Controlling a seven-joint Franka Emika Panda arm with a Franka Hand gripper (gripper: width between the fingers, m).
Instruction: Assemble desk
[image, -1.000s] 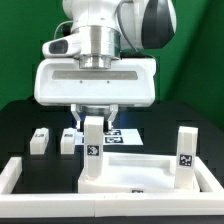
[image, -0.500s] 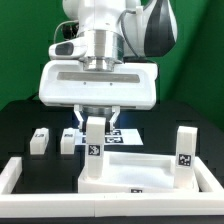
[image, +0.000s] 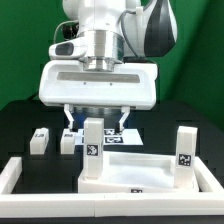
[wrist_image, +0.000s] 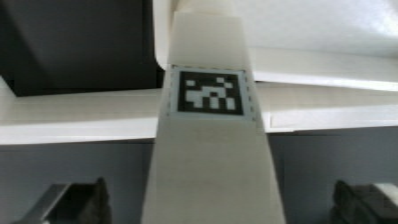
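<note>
The white desk top (image: 140, 172), a rimmed tray, lies at the front of the table. A tagged white leg (image: 93, 150) stands upright on its corner at the exterior view's left. A second leg (image: 186, 152) stands upright at its right end. Two more legs (image: 39, 140) (image: 68, 142) lie loose behind it. My gripper (image: 95, 122) hangs over the top of the left leg, open, with its fingers (image: 68, 120) apart on both sides and not touching it. In the wrist view the leg (wrist_image: 214, 150) fills the middle between my spread gripper (wrist_image: 222, 205).
The marker board (image: 128, 136) lies flat behind the desk top. A long low white border frame (image: 14, 176) runs round the front and sides of the work area. The tabletop is black.
My fingers have spread apart and let go of the left upright leg, which stays standing. The hand has barely moved.
</note>
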